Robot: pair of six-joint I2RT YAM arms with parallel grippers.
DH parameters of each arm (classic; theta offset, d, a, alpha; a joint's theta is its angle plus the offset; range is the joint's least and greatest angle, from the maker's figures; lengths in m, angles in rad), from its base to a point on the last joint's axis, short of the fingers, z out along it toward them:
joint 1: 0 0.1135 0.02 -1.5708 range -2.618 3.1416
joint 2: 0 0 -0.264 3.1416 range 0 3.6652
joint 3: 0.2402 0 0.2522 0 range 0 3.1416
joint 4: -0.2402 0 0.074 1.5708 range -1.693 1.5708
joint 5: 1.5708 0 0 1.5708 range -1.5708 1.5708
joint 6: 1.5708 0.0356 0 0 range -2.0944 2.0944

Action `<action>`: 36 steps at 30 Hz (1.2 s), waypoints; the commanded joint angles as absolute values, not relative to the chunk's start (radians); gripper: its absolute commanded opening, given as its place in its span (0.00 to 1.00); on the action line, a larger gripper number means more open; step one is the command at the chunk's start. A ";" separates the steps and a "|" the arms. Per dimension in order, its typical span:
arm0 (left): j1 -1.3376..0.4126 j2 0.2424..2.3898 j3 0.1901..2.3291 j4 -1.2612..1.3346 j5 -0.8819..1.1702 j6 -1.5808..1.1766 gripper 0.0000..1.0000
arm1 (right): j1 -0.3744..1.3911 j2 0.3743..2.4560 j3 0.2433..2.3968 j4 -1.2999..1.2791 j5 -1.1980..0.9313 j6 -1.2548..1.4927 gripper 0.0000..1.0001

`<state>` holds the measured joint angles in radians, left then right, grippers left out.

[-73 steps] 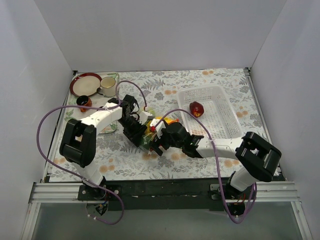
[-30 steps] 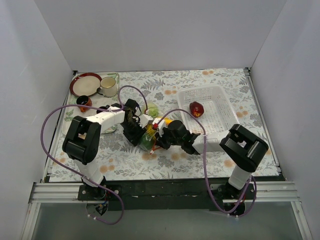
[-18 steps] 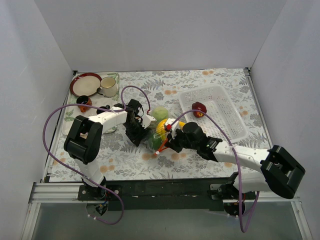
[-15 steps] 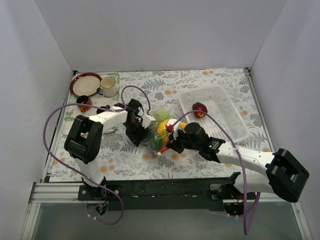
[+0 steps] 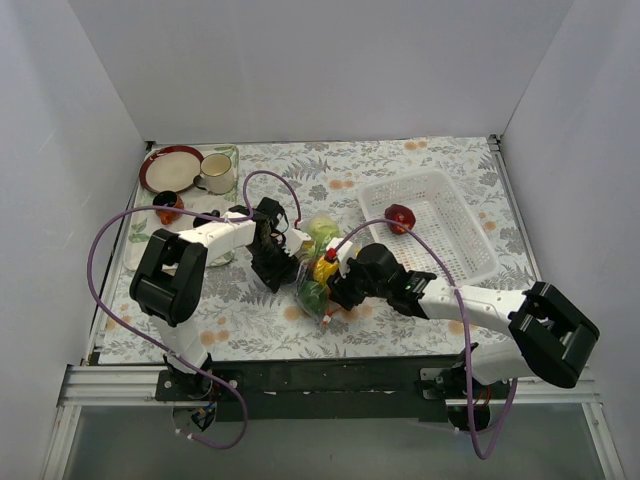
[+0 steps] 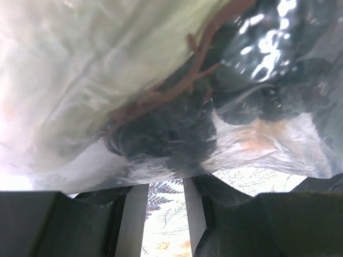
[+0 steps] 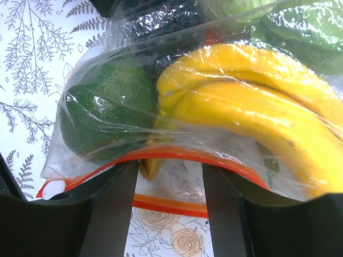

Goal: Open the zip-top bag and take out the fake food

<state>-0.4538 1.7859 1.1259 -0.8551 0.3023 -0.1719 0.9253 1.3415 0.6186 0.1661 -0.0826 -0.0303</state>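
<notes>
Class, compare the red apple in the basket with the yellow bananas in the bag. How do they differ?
Shape: the red apple is round; the yellow bananas are long and curved. Place: the apple lies loose in the white basket; the bananas are inside the zip-top bag. Cover: the apple is bare; the bananas sit under crinkled plastic. Both look like toy food.

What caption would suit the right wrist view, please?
Right gripper at the orange-red zip strip of the zip-top bag, yellow and green fake food inside.
</notes>
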 commanded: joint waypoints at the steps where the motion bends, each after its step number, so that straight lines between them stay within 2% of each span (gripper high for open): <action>1: -0.453 1.809 1.103 -0.828 0.232 -0.144 0.31 | 0.930 1.351 0.660 0.248 -0.055 -0.044 0.57; 6: -0.453 1.802 1.106 -0.834 0.227 -0.138 0.30 | 0.930 1.385 0.650 0.258 -0.060 -0.043 0.54; 14: -0.453 1.798 1.123 -0.848 0.233 -0.138 0.30 | 0.930 1.462 0.618 0.316 -0.083 -0.015 0.55; 18: -0.453 1.793 1.120 -0.853 0.232 -0.138 0.30 | 0.930 1.468 0.614 0.357 -0.078 -0.012 0.60; 20: -0.453 1.790 1.120 -0.856 0.230 -0.138 0.30 | 0.930 1.471 0.614 0.376 -0.066 -0.012 0.58; 23: -0.453 1.789 1.112 -0.857 0.219 -0.132 0.30 | 0.930 1.431 0.598 0.405 -0.058 -0.015 0.39; 24: -0.453 1.787 1.111 -0.853 0.215 -0.132 0.30 | 0.930 1.399 0.589 0.403 -0.051 -0.015 0.23; 27: -0.453 1.790 1.104 -0.845 0.204 -0.127 0.29 | 0.930 1.320 0.575 0.351 -0.028 -0.020 0.06; 36: -0.453 1.827 1.115 -0.827 0.190 -0.124 0.28 | 0.931 1.095 0.489 0.230 0.077 0.015 0.04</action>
